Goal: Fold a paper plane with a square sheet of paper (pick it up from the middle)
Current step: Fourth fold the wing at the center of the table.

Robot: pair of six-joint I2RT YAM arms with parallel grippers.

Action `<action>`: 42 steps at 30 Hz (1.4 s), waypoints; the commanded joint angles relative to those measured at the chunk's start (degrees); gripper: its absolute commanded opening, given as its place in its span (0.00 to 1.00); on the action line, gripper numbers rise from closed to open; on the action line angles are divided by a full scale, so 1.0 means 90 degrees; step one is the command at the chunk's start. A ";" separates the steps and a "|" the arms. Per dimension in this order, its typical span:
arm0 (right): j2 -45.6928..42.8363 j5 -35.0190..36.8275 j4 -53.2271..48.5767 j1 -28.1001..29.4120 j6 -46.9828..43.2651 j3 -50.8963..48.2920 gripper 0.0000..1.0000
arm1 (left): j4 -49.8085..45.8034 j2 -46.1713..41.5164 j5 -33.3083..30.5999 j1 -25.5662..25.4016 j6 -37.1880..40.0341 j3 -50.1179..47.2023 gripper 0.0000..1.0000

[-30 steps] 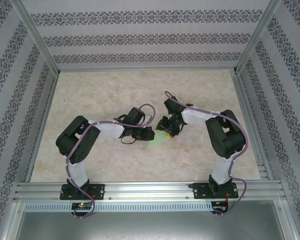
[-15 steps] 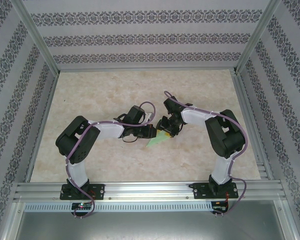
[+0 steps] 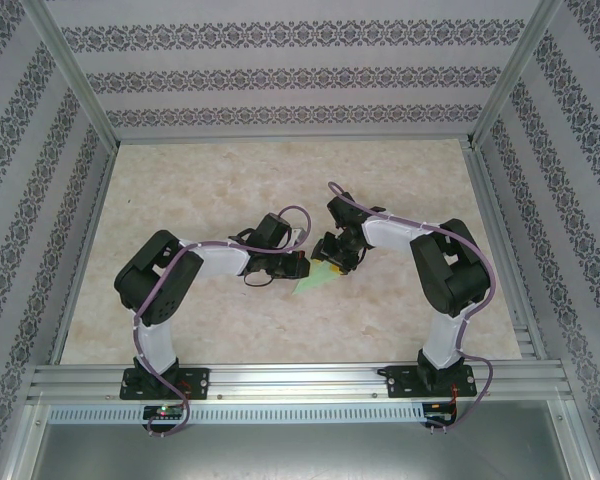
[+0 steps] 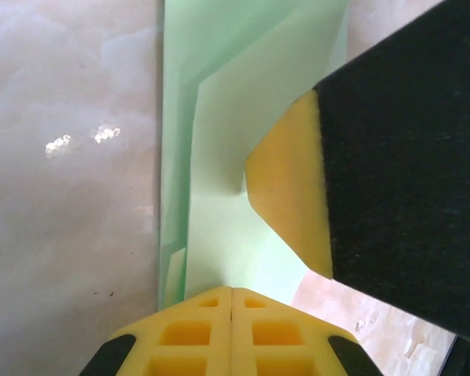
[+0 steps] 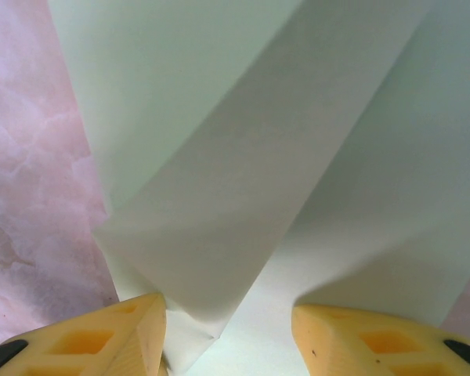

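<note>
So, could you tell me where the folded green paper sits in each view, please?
Top external: folded green paper near picture centre.
Left wrist: tall band, middle.
Right wrist: centre and right, reaching the top.
Shared landmark: marbled table beside the paper's left edge in both wrist views.

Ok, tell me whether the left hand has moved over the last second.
Yes, slightly. Judged against the front rail, the left hand has edged rightward, a little closer to the right hand.
</note>
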 commanded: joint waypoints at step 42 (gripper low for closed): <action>0.0818 0.0990 -0.0336 -0.0014 -0.0103 -0.0476 0.44 | -0.0228 -0.0242 0.0099 -0.0058 0.0027 0.0301 0.10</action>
